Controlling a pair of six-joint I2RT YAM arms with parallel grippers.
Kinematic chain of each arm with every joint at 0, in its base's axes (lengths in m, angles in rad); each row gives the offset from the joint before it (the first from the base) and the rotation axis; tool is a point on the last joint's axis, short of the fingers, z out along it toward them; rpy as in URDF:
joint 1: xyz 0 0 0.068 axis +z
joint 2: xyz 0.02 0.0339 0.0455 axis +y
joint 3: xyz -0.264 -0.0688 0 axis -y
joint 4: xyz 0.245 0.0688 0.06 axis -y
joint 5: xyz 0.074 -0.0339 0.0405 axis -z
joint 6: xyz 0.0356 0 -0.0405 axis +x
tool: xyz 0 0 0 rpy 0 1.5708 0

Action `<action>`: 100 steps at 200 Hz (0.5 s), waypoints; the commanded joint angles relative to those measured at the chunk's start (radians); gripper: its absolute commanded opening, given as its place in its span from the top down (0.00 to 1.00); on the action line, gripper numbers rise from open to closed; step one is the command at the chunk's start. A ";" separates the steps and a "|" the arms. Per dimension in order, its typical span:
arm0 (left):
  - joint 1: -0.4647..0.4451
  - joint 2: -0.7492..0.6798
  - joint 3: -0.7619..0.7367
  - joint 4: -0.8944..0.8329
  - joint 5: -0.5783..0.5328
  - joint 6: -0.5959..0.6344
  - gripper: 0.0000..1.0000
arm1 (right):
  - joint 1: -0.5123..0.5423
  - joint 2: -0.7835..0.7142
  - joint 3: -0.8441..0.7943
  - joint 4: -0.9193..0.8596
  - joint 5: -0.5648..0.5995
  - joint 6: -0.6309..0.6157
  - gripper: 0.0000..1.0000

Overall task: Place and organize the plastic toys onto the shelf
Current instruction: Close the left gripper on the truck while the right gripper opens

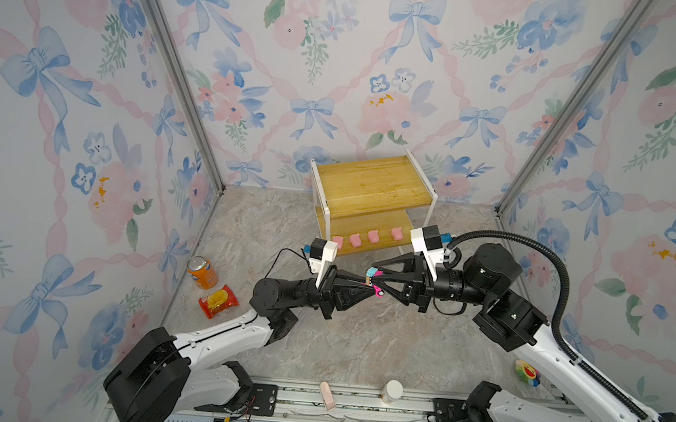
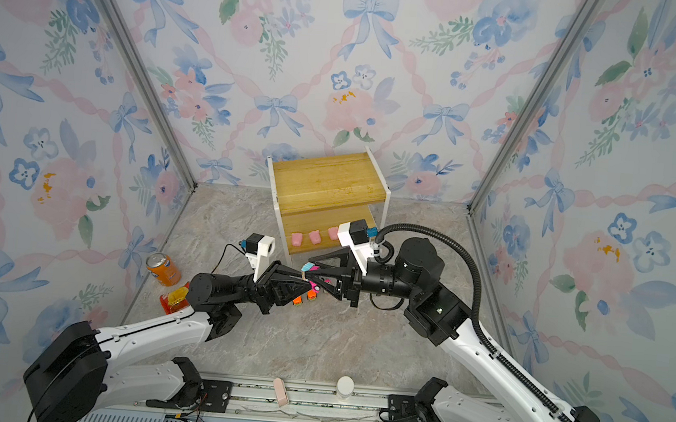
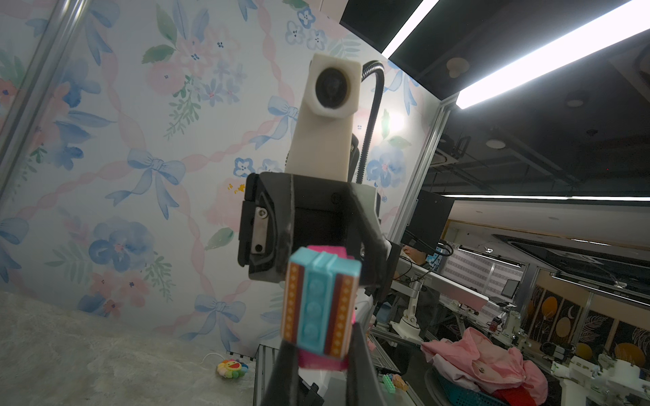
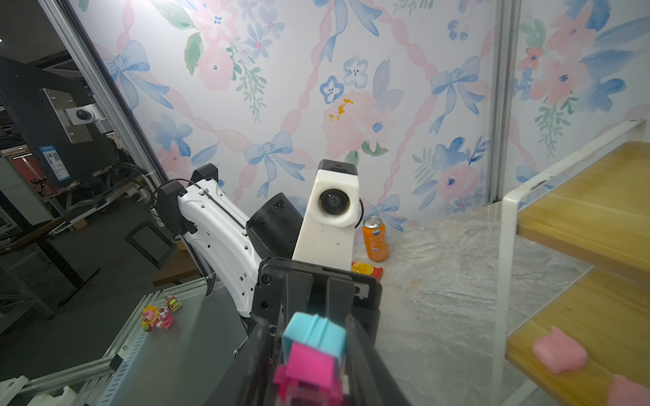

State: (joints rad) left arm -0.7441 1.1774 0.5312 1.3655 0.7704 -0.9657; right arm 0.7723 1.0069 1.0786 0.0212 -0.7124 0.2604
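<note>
Mid-air handover just in front of the shelf, before its lower board. Clamped between the closed fingers of the left gripper: a pink car with a teal roof, clear of the table, roof facing back toward the left wrist camera. Flanked as well by the fingers of the right gripper, reaching in from the opposite side, tip to tip with the left; cannot tell whether pressing on the car or standing just off it.

Pinched across its narrow width. Long axis seemingly pointing roughly up and down, crosswise to the line of the two grippers. Shelf off to the side of both sets of fingers, not ahead of either, and neither arm plainly the nearer. Likely calls for a release by one side, then a swing of the keeper's wrist toward the shelf.

Four pink pigs in a row along the lower board's front edge; top board bare. Two orange-and-green cars on the table in front of the shelf, beneath the meeting grippers.
</note>
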 commanded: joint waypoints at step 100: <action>-0.003 0.009 -0.025 -0.374 -0.043 0.095 1.00 | -0.074 -0.126 -0.009 -0.200 0.239 -0.102 0.34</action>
State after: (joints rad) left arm -0.7460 1.2072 0.5282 1.1980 0.7490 -0.9592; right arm 0.7353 0.9455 1.0729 -0.0673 -0.6071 0.2054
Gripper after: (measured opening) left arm 0.111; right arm 0.653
